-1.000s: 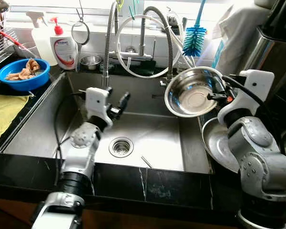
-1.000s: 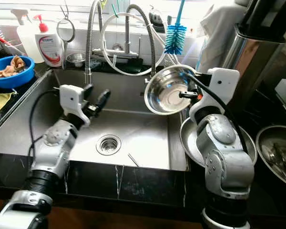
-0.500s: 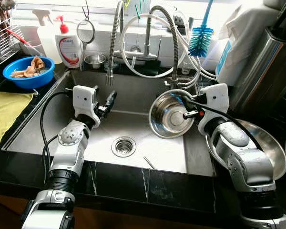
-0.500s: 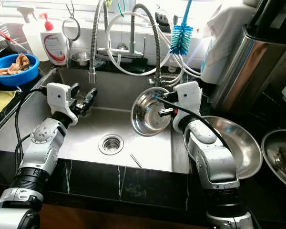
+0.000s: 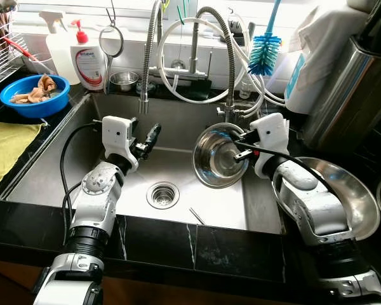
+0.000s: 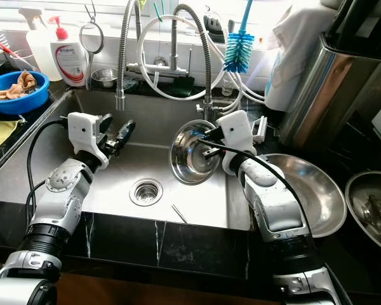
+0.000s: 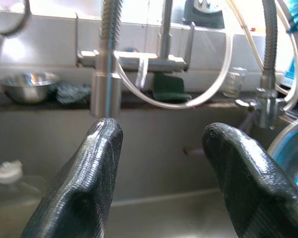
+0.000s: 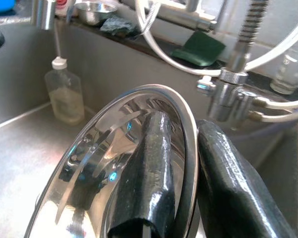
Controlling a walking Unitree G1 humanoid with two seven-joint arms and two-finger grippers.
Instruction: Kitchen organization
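Note:
My right gripper (image 5: 241, 150) is shut on the rim of a shiny steel bowl (image 5: 213, 156), one finger inside it and one outside (image 8: 223, 168). The bowl hangs tilted on its edge over the right part of the steel sink (image 5: 197, 181), its hollow facing left. In the right wrist view the bowl (image 8: 99, 163) stands in front of the sink's back wall. My left gripper (image 5: 146, 140) is open and holds nothing, hovering over the left middle of the sink; its two fingers point towards the spring faucet (image 7: 107, 49).
A large steel bowl (image 5: 354, 198) lies on the counter to the right. Left of the sink are a blue bowl (image 5: 35, 95) and a yellow cloth (image 5: 3, 149). Soap bottle (image 5: 89, 60), small bowl (image 5: 122, 80) and blue brush (image 5: 265, 51) line the ledge. A plastic bottle (image 8: 64, 96) stands against the sink's back wall.
My right gripper has carried the steel bowl down and to the left, from beside the counter into the sink, and tipped it onto its edge. The left gripper has hardly moved.

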